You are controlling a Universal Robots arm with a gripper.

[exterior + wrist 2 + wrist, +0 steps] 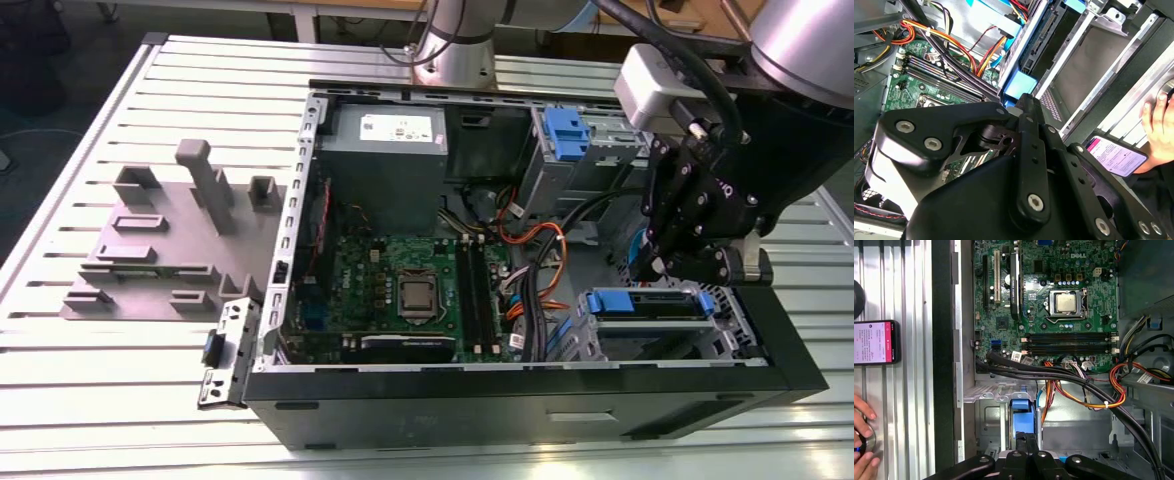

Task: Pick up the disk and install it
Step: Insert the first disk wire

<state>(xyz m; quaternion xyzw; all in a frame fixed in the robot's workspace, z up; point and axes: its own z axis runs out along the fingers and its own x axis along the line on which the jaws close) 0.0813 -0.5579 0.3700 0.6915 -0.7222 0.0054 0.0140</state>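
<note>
The gripper point(663, 268) hangs inside the open computer case point(534, 395), over the drive cage, and its jaws are shut. The disk point(646, 304) lies in the cage bay just beside it, close to the orange cable bundle point(1089, 390). Misalignment could jam the blue carrier against the cage rails or snag cables; a person's hand point(863, 437) beside a phone point(876, 342) rests close to the case.

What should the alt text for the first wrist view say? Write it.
The gripper hangs over the disk's blue carrier inside an open computer case, motherboard and cables beyond. Outside it, a lit phone and a person's hand lie on the slatted table.
</note>
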